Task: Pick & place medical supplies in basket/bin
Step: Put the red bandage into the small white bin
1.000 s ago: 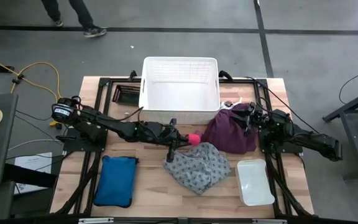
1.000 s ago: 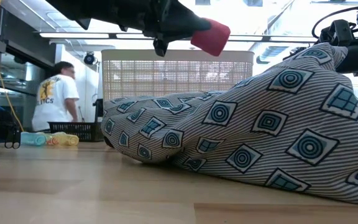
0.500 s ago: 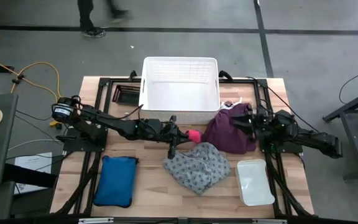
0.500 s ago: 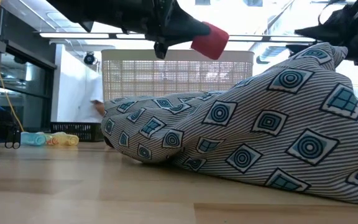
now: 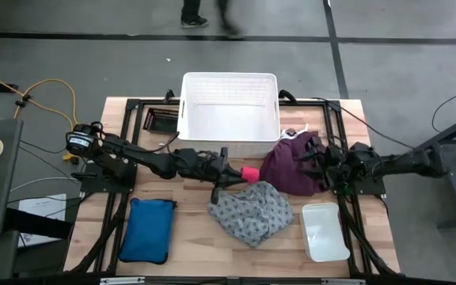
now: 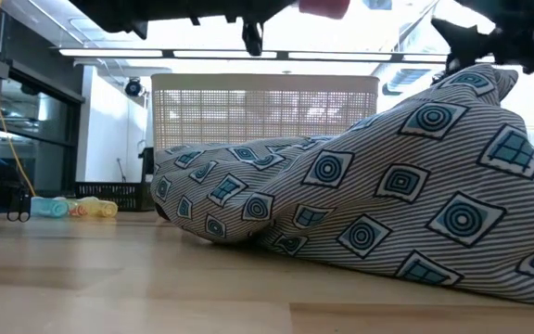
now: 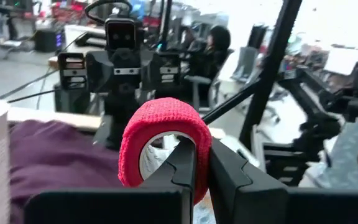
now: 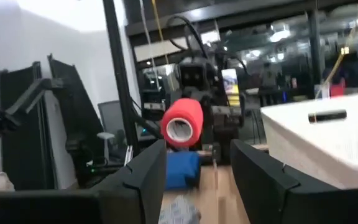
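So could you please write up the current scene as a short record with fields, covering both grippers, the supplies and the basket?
left gripper: shut on the pink tape roll, held above the table between basket and grey cloth
right gripper: open, empty, at the purple cloth's edge
white plastic basket: at the table's far edge, looks empty
purple cloth: on the table beside the basket
grey patterned cloth: bunched near the table's middle

The basket (image 5: pixel 229 111) stood at the table's (image 5: pixel 188 245) far edge. The patterned cloth (image 5: pixel 252 212) lay before it, with the other cloth (image 5: pixel 287 170) to its right, behind a tray (image 5: pixel 324 231). A pouch (image 5: pixel 149 230) lay at the near left.
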### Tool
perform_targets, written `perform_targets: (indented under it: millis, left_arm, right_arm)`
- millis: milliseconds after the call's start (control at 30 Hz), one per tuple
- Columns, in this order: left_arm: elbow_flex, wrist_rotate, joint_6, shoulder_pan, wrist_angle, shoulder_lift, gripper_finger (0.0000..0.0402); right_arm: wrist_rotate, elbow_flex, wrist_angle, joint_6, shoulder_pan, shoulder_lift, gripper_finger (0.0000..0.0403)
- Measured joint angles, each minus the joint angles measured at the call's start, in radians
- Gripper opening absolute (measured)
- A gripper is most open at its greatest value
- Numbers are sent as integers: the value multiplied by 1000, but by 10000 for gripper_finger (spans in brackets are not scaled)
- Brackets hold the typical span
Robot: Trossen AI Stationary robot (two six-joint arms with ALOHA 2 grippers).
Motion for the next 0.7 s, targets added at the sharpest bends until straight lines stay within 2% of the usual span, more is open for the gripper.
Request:
perform_targets:
  millis: [267,467,700]
  left_arm:
    - [0,-15,1,1,18,0,16]
    - [0,-46,6,5,19,0,16]
    - [0,-68,30,5,52,0,16]
  right_arm:
    - [65,157,42,-147,135,299,167]
    - [176,257,40,-253,241,495,167]
    - [318,343,42,-336,314,650,167]
